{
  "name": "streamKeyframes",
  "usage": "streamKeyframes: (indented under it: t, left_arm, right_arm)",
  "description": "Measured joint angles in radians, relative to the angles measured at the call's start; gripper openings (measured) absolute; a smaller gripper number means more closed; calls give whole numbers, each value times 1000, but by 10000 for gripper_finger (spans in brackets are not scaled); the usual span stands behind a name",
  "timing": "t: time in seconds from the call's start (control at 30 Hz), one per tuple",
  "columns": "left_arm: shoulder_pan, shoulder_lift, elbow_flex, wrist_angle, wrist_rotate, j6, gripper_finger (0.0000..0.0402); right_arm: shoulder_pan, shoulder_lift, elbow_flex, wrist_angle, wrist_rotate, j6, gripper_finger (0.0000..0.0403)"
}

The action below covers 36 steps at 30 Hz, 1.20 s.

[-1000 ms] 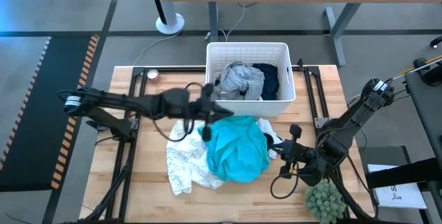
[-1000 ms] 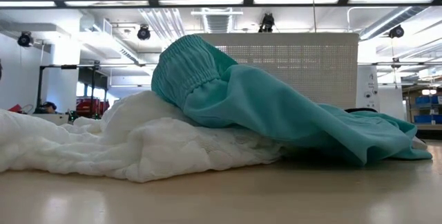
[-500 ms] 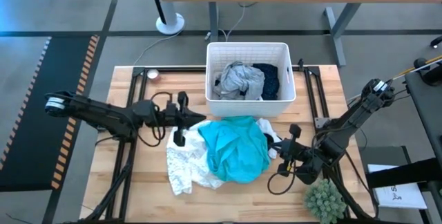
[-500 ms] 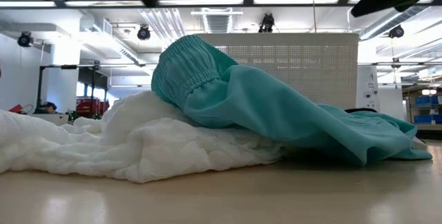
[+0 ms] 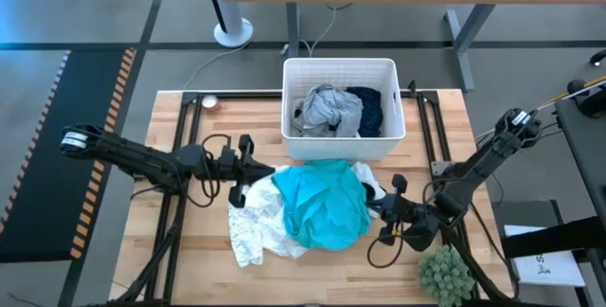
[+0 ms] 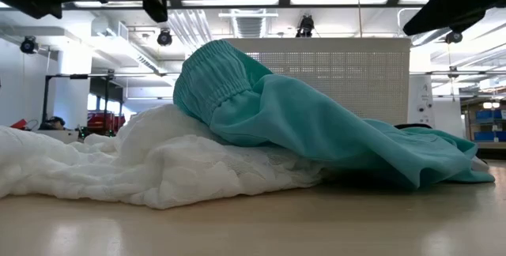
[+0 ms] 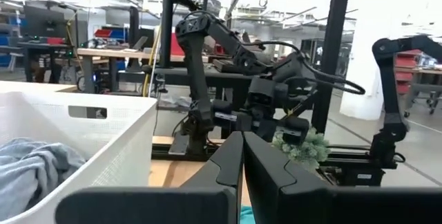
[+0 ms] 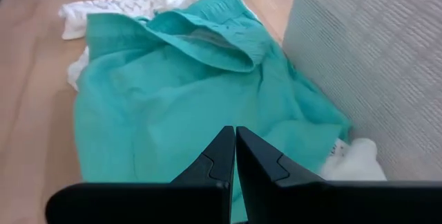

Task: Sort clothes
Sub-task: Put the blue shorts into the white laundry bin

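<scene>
A turquoise garment (image 5: 322,203) lies heaped on a white lacy garment (image 5: 248,229) at the table's middle; both also show in the low view, the turquoise one (image 6: 316,129) over the white one (image 6: 158,169). A white piece with black (image 5: 371,182) peeks out at its right. A grey garment (image 5: 327,110) and a dark navy one (image 5: 374,108) lie in the white bin (image 5: 341,63). My left gripper (image 5: 265,169) is shut and empty, left of the turquoise heap. My right gripper (image 5: 371,210) is shut, above the heap's right edge (image 8: 159,99).
The white bin stands at the table's far middle; its wall shows close by in the right wrist view (image 8: 366,58) and in the left wrist view (image 7: 103,141). A small green plant (image 5: 445,274) stands at the near right corner. Bare wood lies at the near left.
My left gripper has drawn back from the bin's near left corner toward the table's left edge and now stands left of the turquoise heap. My right gripper has crept a little toward the heap. The garments have kept still.
</scene>
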Motion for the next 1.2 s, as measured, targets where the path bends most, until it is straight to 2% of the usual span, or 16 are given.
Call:
streamKeyframes:
  t: [0.17,0.33,0.6,0.77,1.0,1.2]
  left_arm:
    - [-12,3,0,6,0,1,0]
    - [-12,15,0,10,0,2,0]
    - [-12,38,0,22,0,-2,0]
    - [-12,54,0,25,0,-12,0]
    - [-12,72,0,38,0,-16,0]
    - [-12,72,0,43,0,-15,0]
  right_arm:
    - [0,0,-19,122,-61,-91,0]
    - [-5,0,-19,181,-211,-144,0]
    - [-52,0,-19,190,-217,-148,7]
    - [-101,0,-19,194,-215,-188,54]
    - [-167,0,-19,362,-248,-444,156]
    - [-224,46,-16,445,-268,-552,224]
